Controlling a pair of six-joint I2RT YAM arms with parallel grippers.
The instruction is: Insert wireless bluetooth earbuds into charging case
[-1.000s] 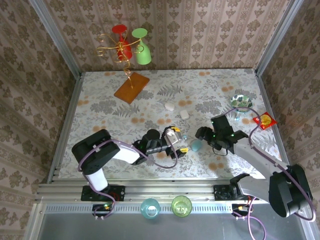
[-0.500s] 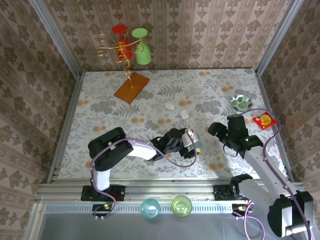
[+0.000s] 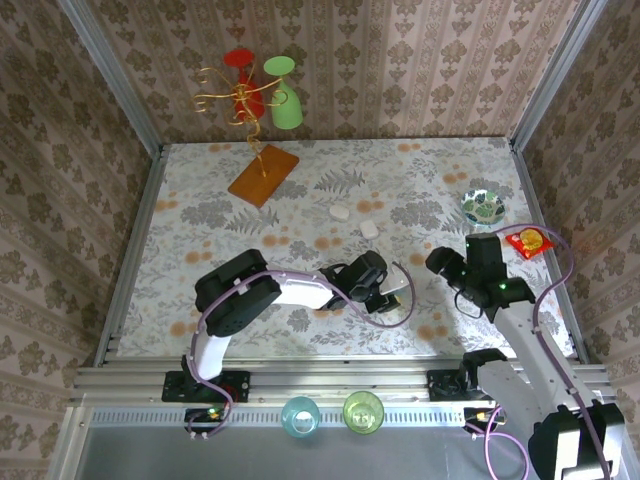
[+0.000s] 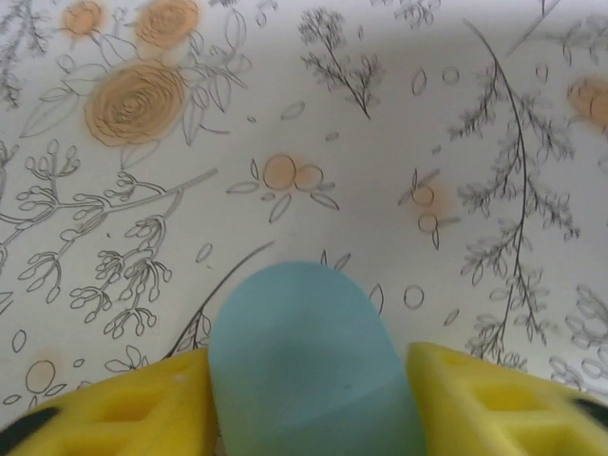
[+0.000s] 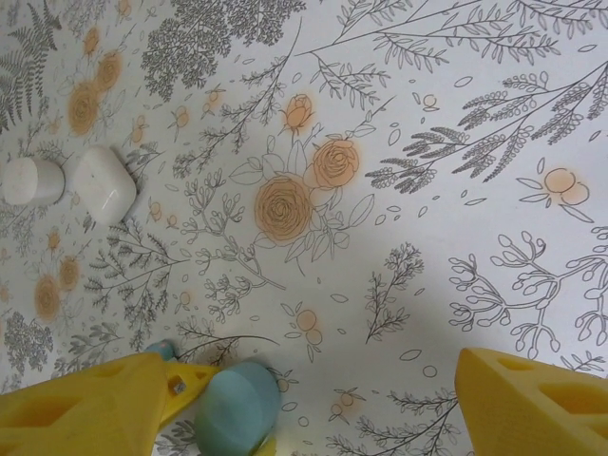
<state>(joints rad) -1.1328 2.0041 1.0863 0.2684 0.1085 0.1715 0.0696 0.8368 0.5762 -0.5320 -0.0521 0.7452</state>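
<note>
A pale blue, pebble-shaped charging case [image 4: 304, 361] lies on the flowered table. My left gripper [image 4: 309, 366] is shut on it, one yellow finger [image 4: 123, 408] against each side. In the top view the left gripper [image 3: 392, 293] reaches to the table's middle right. From the right wrist the same case [image 5: 237, 410] shows low on the left. A tiny pale blue earbud [image 5: 160, 350] peeks out just beyond it. My right gripper [image 5: 337, 370] hovers open and empty above the table, to the right of the case [image 3: 443, 264].
Two white cases [image 3: 340, 212] [image 3: 369, 229] lie further back, also seen from the right wrist [image 5: 31, 180] [image 5: 106, 183]. A patterned dish [image 3: 483, 206] and a red packet [image 3: 528, 241] sit at the right. A wooden stand with glasses [image 3: 262, 175] is back left.
My left arm has swung right to the blue case and its jaws have closed in on it. The right arm has drawn back to the right, away from the case.
</note>
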